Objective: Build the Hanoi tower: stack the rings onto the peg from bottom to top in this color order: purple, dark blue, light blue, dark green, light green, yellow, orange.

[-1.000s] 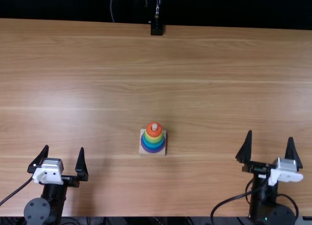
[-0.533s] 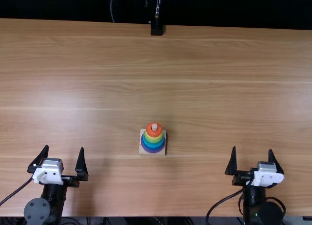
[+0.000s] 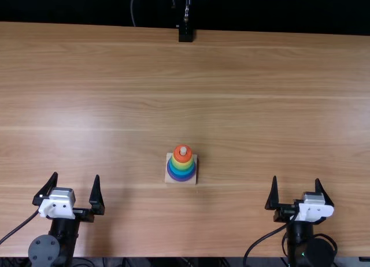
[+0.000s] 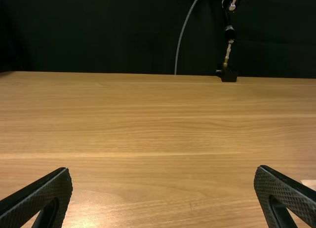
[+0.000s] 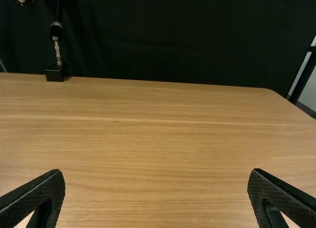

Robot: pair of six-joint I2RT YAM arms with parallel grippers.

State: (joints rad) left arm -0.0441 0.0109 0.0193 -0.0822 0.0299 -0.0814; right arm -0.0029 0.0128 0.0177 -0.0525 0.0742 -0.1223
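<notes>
"How far along, from the top view?"

"Finished, I'd say. The ring tower (image 3: 181,172) is on its wooden base (image 3: 169,180), between the arms, peg (image 3: 183,151) poking through the orange ring (image 3: 182,159). Yellow's under that, purple's at the bottom. I can't separate the two greens from here."

"So what's the next move?"

"Hands off, if the greens are right. Any reach now could only knock it. Both arms are at the near edge, pointing away from it: left gripper (image 3: 77,174) spread wide, right gripper (image 3: 296,178) spread too, each well apart from the tower."

"And the left wrist view?"

"Same wide spread, holding nothing, aimed across the table (image 4: 163,139). That pale corner (image 4: 310,184) at the edge may be the base."

"Right wrist view?"

"Also spread and empty, facing the far edge, with a black stand (image 5: 56,72) beyond. Looks like a resting pose to me."
</notes>
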